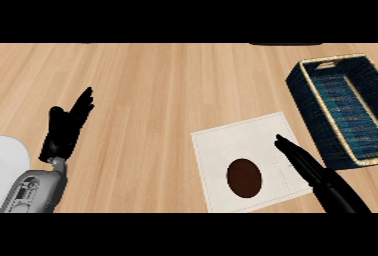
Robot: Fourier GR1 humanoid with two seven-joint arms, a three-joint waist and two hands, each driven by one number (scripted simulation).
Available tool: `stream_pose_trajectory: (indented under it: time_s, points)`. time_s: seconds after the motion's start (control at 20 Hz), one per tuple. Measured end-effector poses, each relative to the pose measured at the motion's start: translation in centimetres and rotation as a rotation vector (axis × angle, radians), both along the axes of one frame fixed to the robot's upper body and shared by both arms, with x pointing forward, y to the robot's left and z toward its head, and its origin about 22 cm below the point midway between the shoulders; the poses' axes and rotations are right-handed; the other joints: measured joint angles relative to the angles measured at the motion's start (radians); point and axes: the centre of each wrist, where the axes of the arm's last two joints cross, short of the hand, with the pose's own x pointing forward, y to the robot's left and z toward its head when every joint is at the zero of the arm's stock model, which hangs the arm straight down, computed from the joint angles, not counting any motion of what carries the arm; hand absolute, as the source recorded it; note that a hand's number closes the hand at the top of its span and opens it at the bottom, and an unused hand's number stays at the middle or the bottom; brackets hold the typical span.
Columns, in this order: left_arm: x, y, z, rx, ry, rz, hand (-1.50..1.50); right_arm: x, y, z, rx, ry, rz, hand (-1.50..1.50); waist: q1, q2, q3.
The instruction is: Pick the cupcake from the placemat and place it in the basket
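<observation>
A dark brown cupcake sits on the white placemat, in the mat's lower half. My right hand lies over the mat's right edge, fingers straight and open, just right of the cupcake and apart from it. A dark blue woven basket with a tan rim stands to the right of the mat, its inside bare. At the left my left hand rests open with fingers pointing up, far from the mat.
The wooden counter stretches wide between the two hands and above the mat. A white rounded object shows at the left edge beside my left forearm.
</observation>
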Motion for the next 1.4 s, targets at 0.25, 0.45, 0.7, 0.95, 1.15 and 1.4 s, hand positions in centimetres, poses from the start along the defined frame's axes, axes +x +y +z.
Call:
stream_pose_trajectory:
  time_s: [0.25,0.45,0.7,0.95,1.15,1.4]
  points:
    - [-0.9,-0.7,-0.1,-0.002,0.0,-0.001,0.0,0.4,1.6,-1.3,0.002,-0.004,0.002,-1.5,0.001,0.0,0.0]
    - [-0.2,-0.8,0.7,0.005,-0.002,0.006,0.0,0.6,2.2,-2.6,0.002,0.003,0.01,-1.5,-0.001,0.0,0.0]
    - [0.0,-0.8,0.3,-0.001,0.002,0.003,0.0,1.4,2.9,-2.9,-0.003,0.008,0.014,-1.5,-0.001,0.0,0.0]
    - [-0.1,-0.5,0.6,0.005,0.003,0.005,0.0,1.9,4.2,-3.9,-0.012,0.034,0.018,-1.5,0.0,0.0,0.0]
    - [-0.2,-1.2,0.6,-0.002,0.002,0.007,0.0,2.1,4.5,-4.3,-0.023,0.059,0.019,-1.5,0.0,0.0,0.0]
    - [-0.2,-1.4,0.5,-0.006,0.006,0.007,0.0,2.2,5.6,-5.6,-0.02,0.076,0.023,-1.5,0.0,0.0,0.0]
